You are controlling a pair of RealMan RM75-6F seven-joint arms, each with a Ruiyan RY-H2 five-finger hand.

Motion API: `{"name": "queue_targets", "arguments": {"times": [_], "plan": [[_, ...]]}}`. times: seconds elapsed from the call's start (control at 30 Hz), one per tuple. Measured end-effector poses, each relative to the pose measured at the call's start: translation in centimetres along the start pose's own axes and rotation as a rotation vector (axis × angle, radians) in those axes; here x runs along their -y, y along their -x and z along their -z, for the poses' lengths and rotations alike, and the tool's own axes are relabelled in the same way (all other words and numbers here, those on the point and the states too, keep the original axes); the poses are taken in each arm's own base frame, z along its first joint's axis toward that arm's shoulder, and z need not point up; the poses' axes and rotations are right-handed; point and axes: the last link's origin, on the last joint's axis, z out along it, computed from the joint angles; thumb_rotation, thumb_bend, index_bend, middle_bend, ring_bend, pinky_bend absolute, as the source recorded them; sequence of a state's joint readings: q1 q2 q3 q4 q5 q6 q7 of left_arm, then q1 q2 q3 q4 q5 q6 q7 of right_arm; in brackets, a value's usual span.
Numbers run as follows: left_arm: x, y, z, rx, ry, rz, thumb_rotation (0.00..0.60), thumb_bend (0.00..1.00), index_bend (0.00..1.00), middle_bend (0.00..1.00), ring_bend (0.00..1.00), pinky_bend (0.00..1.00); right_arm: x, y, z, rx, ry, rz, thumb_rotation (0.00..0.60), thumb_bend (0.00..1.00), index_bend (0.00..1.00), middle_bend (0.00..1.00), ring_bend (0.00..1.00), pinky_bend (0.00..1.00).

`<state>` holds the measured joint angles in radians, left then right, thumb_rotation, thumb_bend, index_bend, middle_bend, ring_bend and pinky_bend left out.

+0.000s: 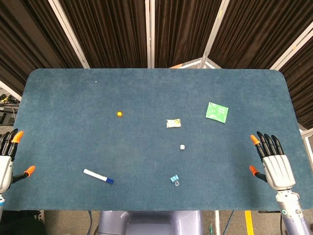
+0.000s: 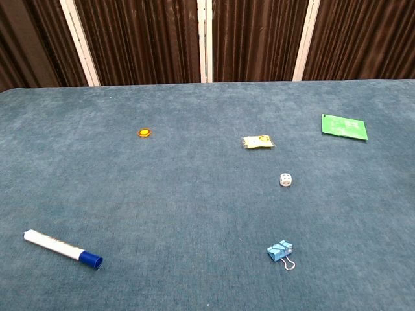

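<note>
My left hand hangs at the table's left edge, fingers spread, holding nothing. My right hand hovers over the right front of the table, also spread and empty. The chest view shows neither hand. A white marker with a blue cap lies at the front left, nearest my left hand. A blue binder clip lies front centre. A white die sits behind it.
A small yellow packet lies mid-table, a green packet toward the right, and an orange disc toward the left. The blue table ends before dark curtains with white poles.
</note>
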<state>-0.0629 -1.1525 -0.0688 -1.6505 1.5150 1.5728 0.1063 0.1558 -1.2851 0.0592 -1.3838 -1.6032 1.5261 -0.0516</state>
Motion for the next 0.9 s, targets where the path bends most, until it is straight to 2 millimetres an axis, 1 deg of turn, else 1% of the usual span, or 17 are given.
{"name": "queue_targets", "arguments": {"times": [0.37, 0.57, 0.7, 0.77, 0.9], "plan": [[0.1, -0.1, 0.0, -0.003, -0.002, -0.001, 0.6, 0.0, 0.0, 0.0, 0.0, 0.0, 0.2, -0.1, 0.0, -0.002, -0.006, -0.006, 0.6, 0.11, 0.0, 0.0, 0.0, 0.0], [0.2, -0.3, -0.1, -0.009, -0.008, 0.01, 0.6, 0.0, 0.0, 0.0, 0.0, 0.0, 1.0, 0.0, -0.3, 0.014, -0.022, -0.037, 0.6, 0.11, 0.08, 0.0, 0.0, 0.0], [0.2, -0.3, -0.2, -0.005, -0.006, 0.011, 0.6, 0.0, 0.0, 0.0, 0.0, 0.0, 2.3, 0.4, -1.1, 0.047, -0.048, -0.087, 0.6, 0.11, 0.1, 0.0, 0.0, 0.0], [0.2, -0.3, -0.2, -0.002, -0.005, 0.012, 0.6, 0.0, 0.0, 0.0, 0.0, 0.0, 3.3, 0.7, -1.6, 0.076, -0.065, -0.121, 0.6, 0.11, 0.12, 0.0, 0.0, 0.0], [0.4, -0.3, -0.3, -0.004, -0.009, 0.014, 0.6, 0.0, 0.0, 0.0, 0.0, 0.0, 6.1, 1.1, -3.3, 0.141, -0.103, -0.2, 0.6, 0.11, 0.2, 0.0, 0.0, 0.0]]}}
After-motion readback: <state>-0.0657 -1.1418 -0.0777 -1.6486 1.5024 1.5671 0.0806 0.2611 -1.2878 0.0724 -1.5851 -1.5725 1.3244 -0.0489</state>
